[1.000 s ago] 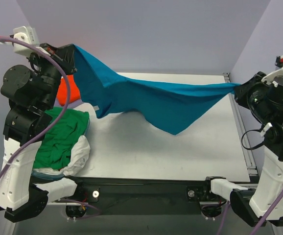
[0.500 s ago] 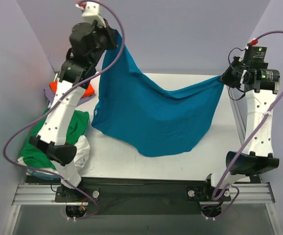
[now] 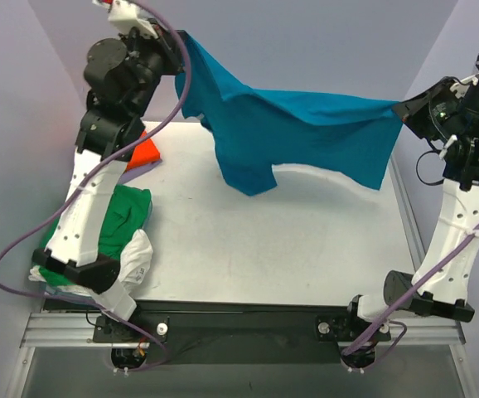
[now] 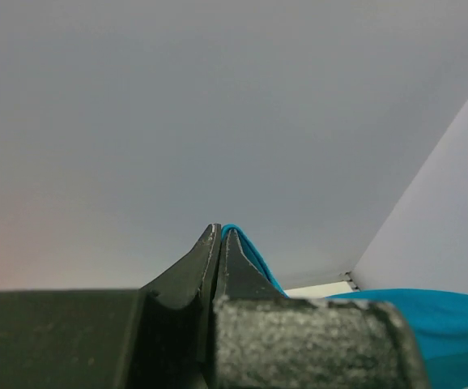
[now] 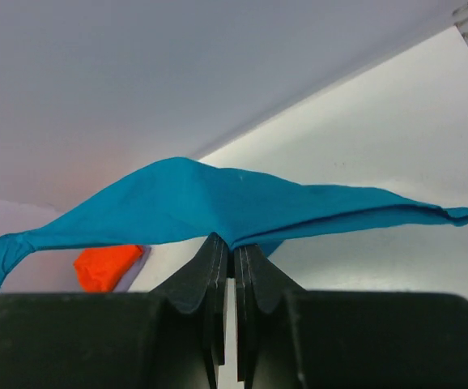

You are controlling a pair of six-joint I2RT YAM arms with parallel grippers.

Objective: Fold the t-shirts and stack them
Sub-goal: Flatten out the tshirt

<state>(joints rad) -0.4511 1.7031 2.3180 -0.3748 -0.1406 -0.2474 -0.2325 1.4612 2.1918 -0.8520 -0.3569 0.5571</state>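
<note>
The teal-blue t-shirt [image 3: 297, 133] hangs stretched in the air between both arms, high above the table. My left gripper [image 3: 179, 40] is shut on its left end at the back left; in the left wrist view the teal cloth [image 4: 250, 255] shows at the shut tips of the left gripper [image 4: 220, 229]. My right gripper [image 3: 399, 108] is shut on its right end; in the right wrist view the right gripper [image 5: 231, 241] pinches the shirt [image 5: 210, 207]. The orange t-shirt [image 3: 140, 152] lies folded at the left. The green t-shirt [image 3: 115, 220] and the white t-shirt [image 3: 138, 257] are heaped at the front left. The lavender t-shirt shows under the orange one.
The white table [image 3: 306, 249] has a metal rail [image 3: 412, 232] along its right edge. Lavender walls enclose the back and sides. The orange shirt also shows in the right wrist view [image 5: 106, 266].
Both arms have raised the teal shirt and pulled it taut. It hung down to the table half a second ago and now it is clear of the table.
</note>
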